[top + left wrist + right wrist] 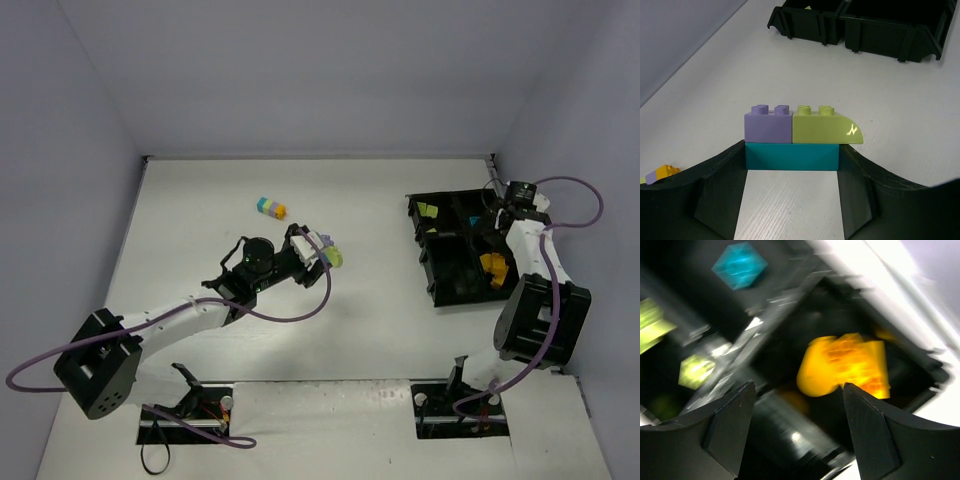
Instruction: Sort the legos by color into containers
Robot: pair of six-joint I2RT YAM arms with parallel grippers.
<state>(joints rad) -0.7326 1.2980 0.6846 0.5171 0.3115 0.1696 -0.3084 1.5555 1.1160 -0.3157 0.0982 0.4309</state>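
Observation:
My left gripper [325, 250] is shut on a cluster of legos and holds it over the middle of the table. In the left wrist view my left gripper [792, 150] clamps the cluster's teal brick [791, 156], which carries a lavender brick [768, 125] and a lime brick [825, 127] on top. A second multicoloured cluster [271, 207] lies on the table further back. My right gripper [497, 215] is open and empty over the black tray [450, 272]. In the blurred right wrist view my right gripper [797, 387] hangs above orange bricks [845, 365] in one compartment.
The tray also holds a cyan brick [740, 265] and lime bricks [695, 370] in other compartments. The tray's near wall [860, 25] shows ahead in the left wrist view. An orange brick [662, 172] peeks out at that view's lower left.

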